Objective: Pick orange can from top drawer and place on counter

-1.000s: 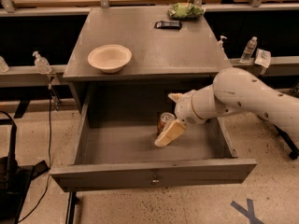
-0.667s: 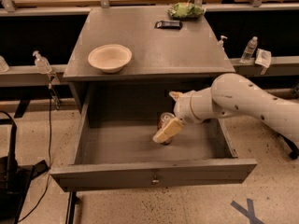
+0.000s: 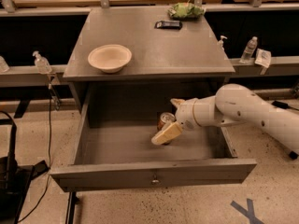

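Note:
The top drawer (image 3: 154,173) is pulled out of the grey cabinet. The orange can (image 3: 165,119) stands upright in it, right of the middle, its silver top showing. My gripper (image 3: 165,122) reaches in from the right and is open, with one cream finger (image 3: 166,134) in front of the can and the other (image 3: 177,102) behind it. The front finger hides the can's lower body. The counter (image 3: 154,45) is the flat grey top above the drawer.
A cream bowl (image 3: 110,58) sits at the counter's front left. A black device (image 3: 168,24) and a green bag (image 3: 186,10) lie at its back right. Clear bottles (image 3: 249,49) stand on side ledges. My white arm (image 3: 252,112) crosses the drawer's right wall.
My gripper has shifted slightly left inside the drawer, staying around the can. The can stands in nearly the same spot.

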You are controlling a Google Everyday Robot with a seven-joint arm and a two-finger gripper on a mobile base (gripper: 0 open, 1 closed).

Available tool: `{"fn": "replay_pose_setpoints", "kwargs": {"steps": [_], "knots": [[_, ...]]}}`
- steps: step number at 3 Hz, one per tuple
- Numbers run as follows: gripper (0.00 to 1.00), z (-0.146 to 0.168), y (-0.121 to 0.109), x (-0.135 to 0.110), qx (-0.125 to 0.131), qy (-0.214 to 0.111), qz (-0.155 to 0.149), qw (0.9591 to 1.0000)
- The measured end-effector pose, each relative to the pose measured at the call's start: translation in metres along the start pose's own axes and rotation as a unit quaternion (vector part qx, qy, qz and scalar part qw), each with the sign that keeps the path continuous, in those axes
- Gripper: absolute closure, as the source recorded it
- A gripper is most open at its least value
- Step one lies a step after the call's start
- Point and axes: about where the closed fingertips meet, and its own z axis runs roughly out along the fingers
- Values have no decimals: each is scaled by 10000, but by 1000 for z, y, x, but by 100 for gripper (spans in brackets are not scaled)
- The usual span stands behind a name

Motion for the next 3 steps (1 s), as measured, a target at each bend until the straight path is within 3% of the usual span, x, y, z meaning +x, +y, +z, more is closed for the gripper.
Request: {"fn": "replay_pose_setpoints", "kwargs": {"steps": [1,3], "knots": [[0,15,0,15,-100,-170,344,9992],[49,31,-3,28,-166,-484,670,9964]]}}
